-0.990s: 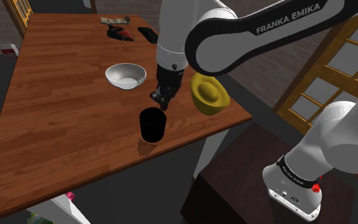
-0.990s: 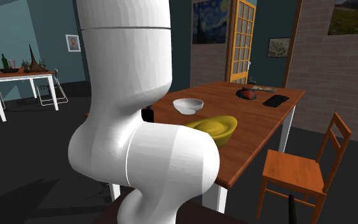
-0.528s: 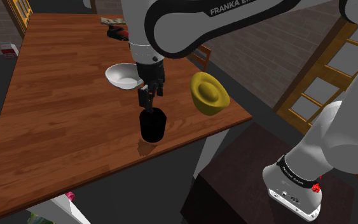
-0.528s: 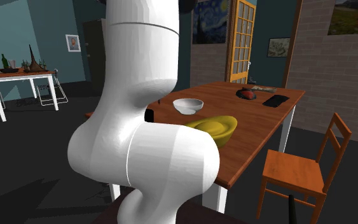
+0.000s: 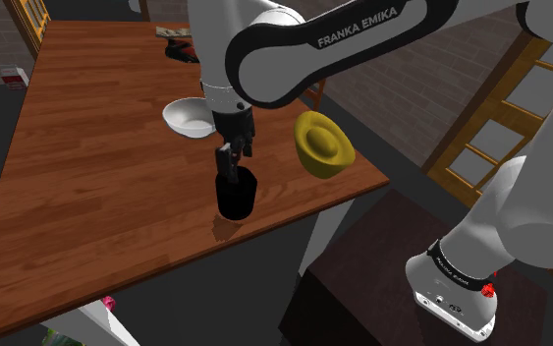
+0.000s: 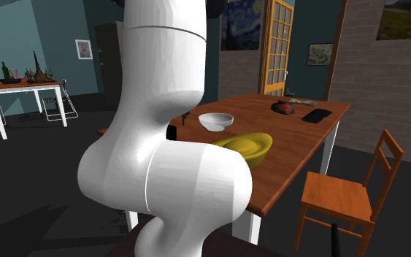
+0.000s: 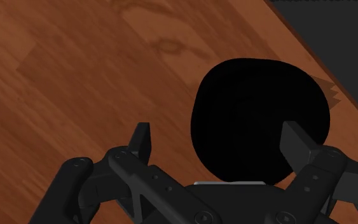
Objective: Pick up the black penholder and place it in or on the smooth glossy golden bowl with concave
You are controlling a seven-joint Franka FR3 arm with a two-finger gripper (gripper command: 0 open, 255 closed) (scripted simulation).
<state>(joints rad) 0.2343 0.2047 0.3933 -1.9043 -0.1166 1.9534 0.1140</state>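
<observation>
The pincer (image 5: 232, 165) is lowered onto the black penholder (image 5: 236, 195), which stands upright on a brown wooden table (image 5: 87, 177) directly beneath it. In the wrist view the two fingers (image 7: 140, 140) are spread wide apart. One is set outside the penholder's wall, over bare wood, and the other over its dark opening, so that one side of the rim lies between them. Nothing is clasped, and it cannot be told whether either finger touches the rim.

The golden bowl (image 5: 321, 145) is found to one side of the pincer, apart from it and close to the table's edge. A white bowl (image 5: 191, 116) is set near the pincer on the opposite side and a little beyond it. Well beyond the pincer, at the table's far end, a red and dark object (image 5: 181, 51) and a flat black object (image 6: 317, 114) are laid.

The table's grain is shown plainly under the pincer, and a dark floor (image 7: 336, 38) is seen past the edge nearest the penholder. The room is closed in by teal walls and a brick wall (image 6: 364, 80). It is hung with a framed painting (image 6: 240, 22) and fitted with a wooden glazed door (image 6: 278, 47). An orange wooden chair (image 6: 346, 197) is placed beside the table, and a white-legged table (image 6: 21, 91) bearing bottles is set far off behind the arm.
</observation>
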